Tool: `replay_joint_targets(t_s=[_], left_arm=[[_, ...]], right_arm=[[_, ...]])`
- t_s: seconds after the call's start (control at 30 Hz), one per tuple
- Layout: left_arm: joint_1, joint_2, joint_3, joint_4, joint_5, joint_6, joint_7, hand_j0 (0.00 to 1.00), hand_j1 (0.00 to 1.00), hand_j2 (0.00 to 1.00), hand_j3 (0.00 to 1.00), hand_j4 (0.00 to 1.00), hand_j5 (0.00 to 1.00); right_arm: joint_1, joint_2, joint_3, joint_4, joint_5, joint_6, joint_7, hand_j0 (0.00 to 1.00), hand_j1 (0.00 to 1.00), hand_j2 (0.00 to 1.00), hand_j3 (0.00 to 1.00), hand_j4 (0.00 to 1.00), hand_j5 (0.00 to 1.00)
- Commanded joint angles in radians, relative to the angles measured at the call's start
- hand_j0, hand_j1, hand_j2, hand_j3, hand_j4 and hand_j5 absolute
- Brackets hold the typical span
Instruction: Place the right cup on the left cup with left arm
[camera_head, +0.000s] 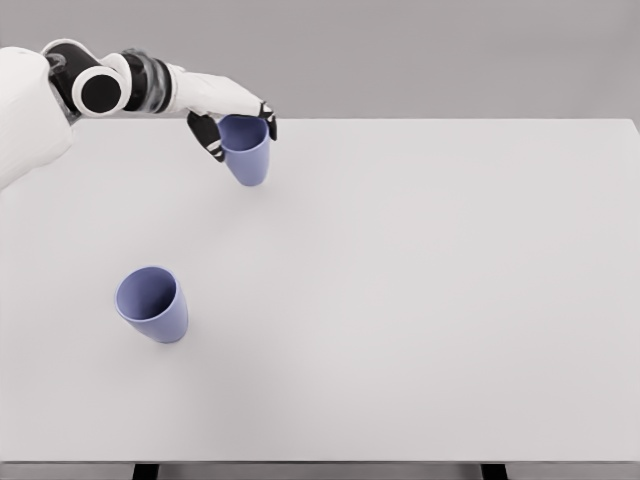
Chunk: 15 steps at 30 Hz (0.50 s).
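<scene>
Nearest me, table (420, 300), white, fills most of the view; front edge and dark legs cut off at the bottom. Left arm comes in from upper left, shoulder cropped. Blue cup (153, 304) stands toward front left, upright, empty inside. Second blue cup (247, 151) at the far side, gripped at the rim by left hand (232, 118); its inside hard to see.

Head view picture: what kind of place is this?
Probably a simulated test bench, not a real room: a bare white table, two plain blue cups, one standing, one in the left hand, blank grey background.
</scene>
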<state>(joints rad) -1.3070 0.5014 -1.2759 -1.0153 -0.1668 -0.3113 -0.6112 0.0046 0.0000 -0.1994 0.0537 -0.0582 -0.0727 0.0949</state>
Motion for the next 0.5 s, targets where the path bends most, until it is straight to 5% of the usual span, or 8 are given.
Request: replay_joint_targets(t_s=[0.0, 0.47], left_arm=[[0.000, 0.037, 0.001, -0.052, 0.009, 0.001, 0.000, 0.70, 0.70, 0.70, 0.70, 0.70, 0.70], [-0.009, 0.252, 0.004, -0.318, 0.073, 0.001, 0.000, 0.70, 0.70, 0.70, 0.70, 0.70, 0.70]], right_arm=[[0.000, 0.000, 0.000, 0.000, 0.000, 0.001, 0.000, 1.00, 1.00, 1.00, 1.00, 1.00, 1.00], [0.000, 0.000, 0.000, 0.000, 0.000, 0.001, 0.000, 1.00, 1.00, 1.00, 1.00, 1.00, 1.00]])
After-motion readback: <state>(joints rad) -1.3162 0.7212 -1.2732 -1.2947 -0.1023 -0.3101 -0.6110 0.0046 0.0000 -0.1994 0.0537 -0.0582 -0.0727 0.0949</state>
